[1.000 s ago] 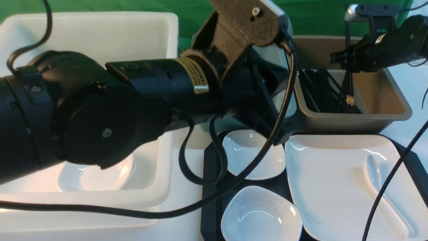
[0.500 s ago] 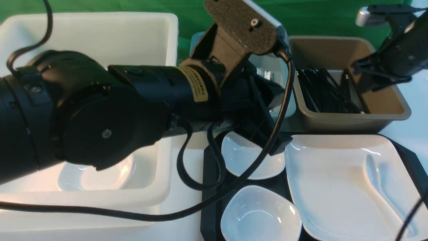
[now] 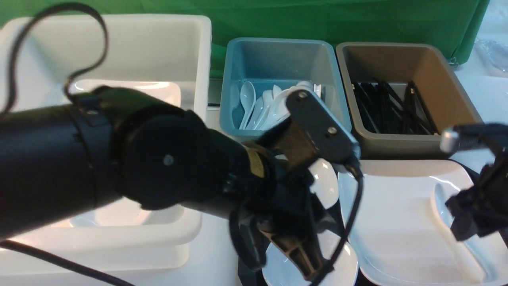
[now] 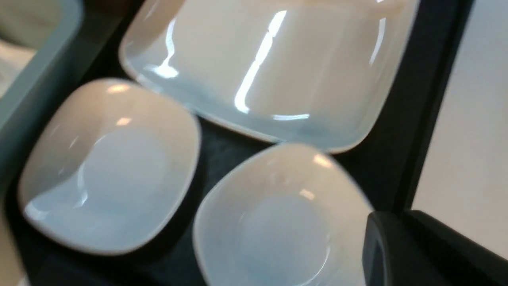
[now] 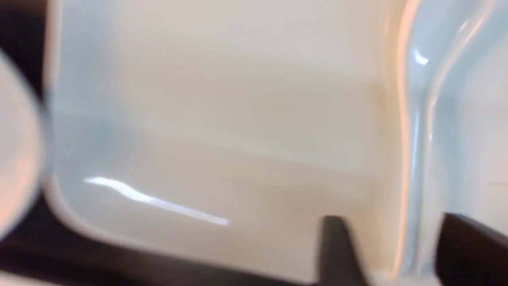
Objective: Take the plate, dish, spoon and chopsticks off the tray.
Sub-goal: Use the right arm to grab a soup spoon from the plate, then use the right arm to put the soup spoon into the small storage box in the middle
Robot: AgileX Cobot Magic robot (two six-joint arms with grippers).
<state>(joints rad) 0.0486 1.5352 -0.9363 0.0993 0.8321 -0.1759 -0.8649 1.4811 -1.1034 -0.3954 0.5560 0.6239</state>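
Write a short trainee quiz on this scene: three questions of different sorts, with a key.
1. True or false: the spoon lies on the large plate.
2. Which tub holds the black chopsticks?
3. Fill in the blank: the fingertips of the right gripper stand ____ (apart or together).

Key:
1. True
2. The brown tub
3. Apart

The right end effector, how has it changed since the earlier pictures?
The right end effector let go of the chopsticks, now in the brown tub, and came down and toward the robot, jaws apart over the spoon. The left end effector also moved toward the robot, staying shut. The spoon and plate stayed put.
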